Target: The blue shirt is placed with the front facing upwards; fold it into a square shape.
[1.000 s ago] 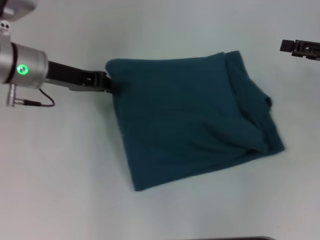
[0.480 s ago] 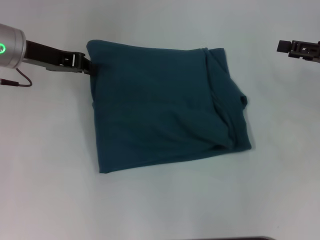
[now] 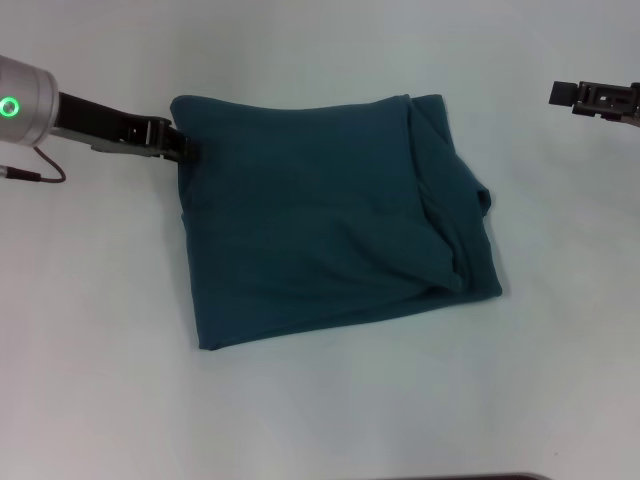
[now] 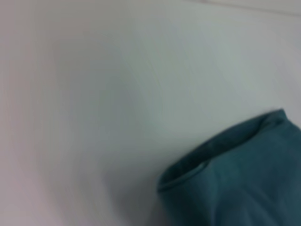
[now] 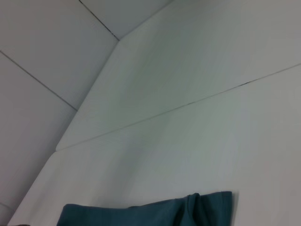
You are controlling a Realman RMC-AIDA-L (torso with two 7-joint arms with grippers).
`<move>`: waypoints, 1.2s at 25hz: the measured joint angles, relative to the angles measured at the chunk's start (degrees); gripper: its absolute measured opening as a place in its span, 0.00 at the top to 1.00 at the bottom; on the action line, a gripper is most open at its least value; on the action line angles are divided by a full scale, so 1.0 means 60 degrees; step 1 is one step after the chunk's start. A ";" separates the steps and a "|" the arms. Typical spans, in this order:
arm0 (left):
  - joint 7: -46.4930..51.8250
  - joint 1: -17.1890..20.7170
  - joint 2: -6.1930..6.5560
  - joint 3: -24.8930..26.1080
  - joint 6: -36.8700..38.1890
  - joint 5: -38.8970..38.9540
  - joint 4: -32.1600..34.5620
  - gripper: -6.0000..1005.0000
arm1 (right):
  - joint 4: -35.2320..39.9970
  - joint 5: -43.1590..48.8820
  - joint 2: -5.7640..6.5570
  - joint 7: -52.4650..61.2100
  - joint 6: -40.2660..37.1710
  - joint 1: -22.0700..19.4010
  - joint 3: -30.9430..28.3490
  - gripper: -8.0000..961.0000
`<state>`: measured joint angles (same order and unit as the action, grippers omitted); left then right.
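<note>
The blue shirt [image 3: 330, 215] lies on the white table folded into a rough rectangle with its plain side up. A bunched fold runs down its right side. My left gripper [image 3: 183, 147] reaches in from the left and is shut on the shirt's upper left edge. The left wrist view shows a folded corner of the shirt [image 4: 235, 179] close up, without my fingers. My right gripper [image 3: 590, 97] hovers at the far right, well apart from the cloth. The shirt's far edge [image 5: 155, 212] sits low in the right wrist view.
The white table [image 3: 320, 410] spreads all around the shirt. Thin seams between table panels [image 5: 188, 103] run beyond the cloth. A dark strip [image 3: 460, 477] marks the table's near edge.
My left gripper dragged the shirt leftward and turned it square to the table edge. In the last half second both shifted only slightly toward me. The right gripper stayed put.
</note>
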<state>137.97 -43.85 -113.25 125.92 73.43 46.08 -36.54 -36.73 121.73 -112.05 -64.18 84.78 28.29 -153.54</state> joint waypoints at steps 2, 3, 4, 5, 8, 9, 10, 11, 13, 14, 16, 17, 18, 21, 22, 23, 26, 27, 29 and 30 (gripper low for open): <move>-0.0024 0.0192 -0.0111 0.0133 0.0008 0.0014 -0.0400 0.93 | -0.0001 0.0003 0.0000 -0.0024 0.0002 0.0011 0.0004 0.21; -0.0046 0.0306 -0.0186 0.0227 0.0017 0.0014 -0.0691 0.89 | -0.0001 0.0006 0.0000 -0.0033 0.0004 0.0026 0.0013 0.21; -0.0063 0.0434 -0.0261 0.0346 0.0018 0.0014 -0.0999 0.86 | -0.0001 0.0010 0.0003 -0.0039 0.0004 0.0032 0.0023 0.21; -0.0067 0.0528 -0.0319 0.0468 0.0041 0.0014 -0.1270 0.82 | -0.0003 0.0014 0.0006 -0.0043 0.0005 0.0037 0.0038 0.21; -0.0077 0.0755 -0.0448 0.0834 0.0232 0.0022 -0.1858 0.70 | -0.0013 0.0018 0.0038 -0.0037 0.0007 0.0043 0.0149 0.21; -0.0089 0.0832 -0.0495 0.0983 0.0380 0.0051 -0.2071 0.67 | -0.0015 0.0026 0.0058 -0.0025 0.0007 0.0044 0.0226 0.21; -0.0119 0.0909 -0.0548 0.1120 0.0568 0.0109 -0.2302 0.63 | -0.0024 0.0057 0.0083 0.0020 0.0005 0.0045 0.0334 0.21; -0.0177 0.0993 -0.0596 0.1230 0.0764 0.0233 -0.2502 0.59 | -0.0041 0.0116 0.0111 0.0096 0.0004 0.0044 0.0448 0.21; -0.0364 0.1219 -0.0743 0.1446 0.1325 0.0685 -0.2939 0.50 | -0.0082 0.0346 0.0197 0.0351 0.0046 0.0053 0.0697 0.21; -0.0505 0.1332 -0.0801 0.1529 0.1617 0.0987 -0.3102 0.45 | -0.0103 0.0452 0.0238 0.0489 0.0084 0.0054 0.0804 0.21; -0.0882 0.1632 -0.0942 0.1691 0.2244 0.1726 -0.3413 0.34 | -0.0121 0.0618 0.0334 0.0801 0.0248 0.0066 0.1005 0.21; -0.1200 0.1845 -0.1023 0.1764 0.2610 0.2311 -0.3521 0.32 | -0.0127 0.0651 0.0366 0.0900 0.0323 0.0069 0.1075 0.21; -0.1355 0.1948 -0.1051 0.1791 0.2755 0.2562 -0.3543 0.30 | -0.0130 0.0677 0.0395 0.1007 0.0407 0.0071 0.1138 0.21; -0.1901 0.2311 -0.1106 0.1847 0.3271 0.3536 -0.3525 0.24 | -0.0124 0.0688 0.0421 0.1269 0.0611 0.0105 0.1328 0.21; -0.2068 0.2407 -0.1123 0.1851 0.3401 0.3733 -0.3504 0.23 | -0.0100 0.0688 0.0406 0.1327 0.0628 0.0142 0.1373 0.21; -0.2173 0.2472 -0.1138 0.1852 0.3482 0.3850 -0.3490 0.21 | -0.0053 0.0690 0.0373 0.1356 0.0618 0.0202 0.1388 0.21; -0.2571 0.2590 -0.1250 0.1862 0.3615 0.3955 -0.3484 0.17 | 0.0116 0.0673 0.0218 0.1352 0.0505 0.0438 0.1392 0.21; -0.2697 0.2605 -0.1295 0.1854 0.3632 0.3960 -0.3484 0.17 | 0.0163 0.0654 0.0155 0.1333 0.0474 0.0538 0.1392 0.21; -0.2901 0.2618 -0.1354 0.1822 0.3635 0.3936 -0.3481 0.17 | 0.0306 0.0660 0.0024 0.1318 0.0382 0.0803 0.1402 0.21; -0.2938 0.2618 -0.1360 0.1810 0.3631 0.3923 -0.3466 0.17 | 0.0381 0.0672 -0.0027 0.1316 0.0330 0.0928 0.1432 0.21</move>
<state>120.34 -28.14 -121.41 136.77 95.21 69.62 -57.34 -34.44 125.76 -112.21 -56.28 86.76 33.86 -144.95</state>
